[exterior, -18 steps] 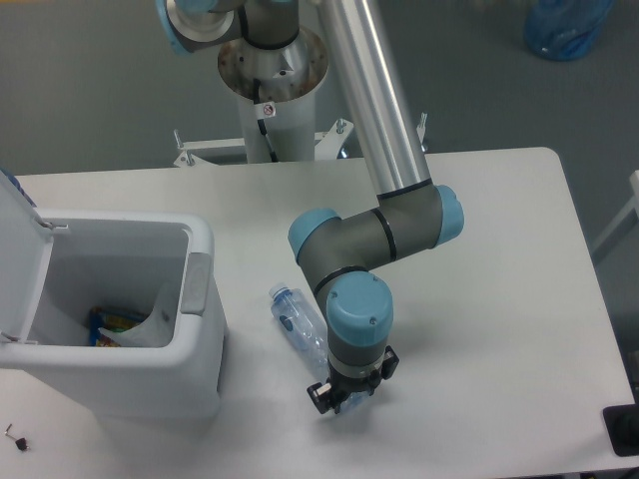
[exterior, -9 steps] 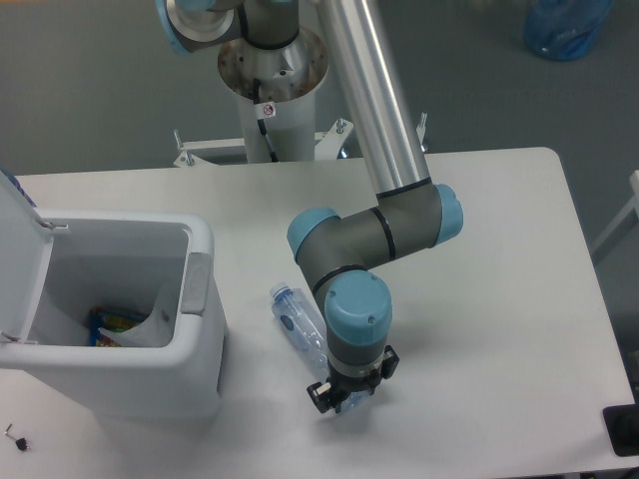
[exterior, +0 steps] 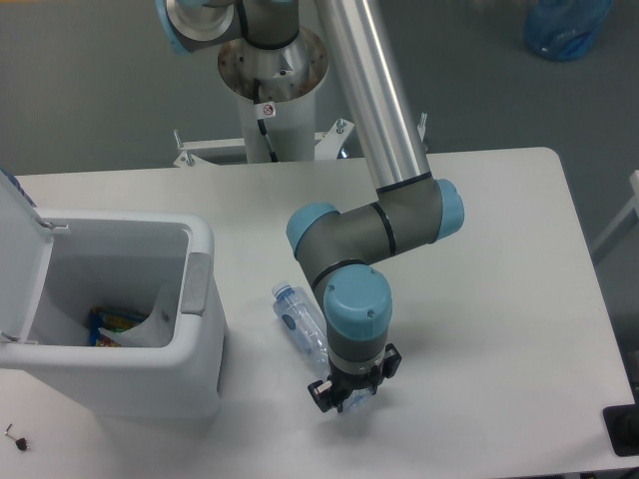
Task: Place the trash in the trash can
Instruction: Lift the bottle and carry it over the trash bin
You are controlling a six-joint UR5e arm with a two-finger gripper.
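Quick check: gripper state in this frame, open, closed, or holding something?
Gripper: down at the far end of the clear plastic bottle on the table; the wrist hides the fingers, so open or closed cannot be told.

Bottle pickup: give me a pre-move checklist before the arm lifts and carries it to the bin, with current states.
1. Gripper is over the bottle's lower end: ok.
2. Grip closed firmly on the bottle: cannot tell, the wrist hides the fingers.
3. Bin lid is open: ok, it stands up at the left and the inside shows.
4. Room in the bin: ok, only some trash lies at the bottom.
5. Path from bottle to bin is free of other objects on the table: ok.
6. Bottle off the table: not ok, its capped end looks to rest on the surface.
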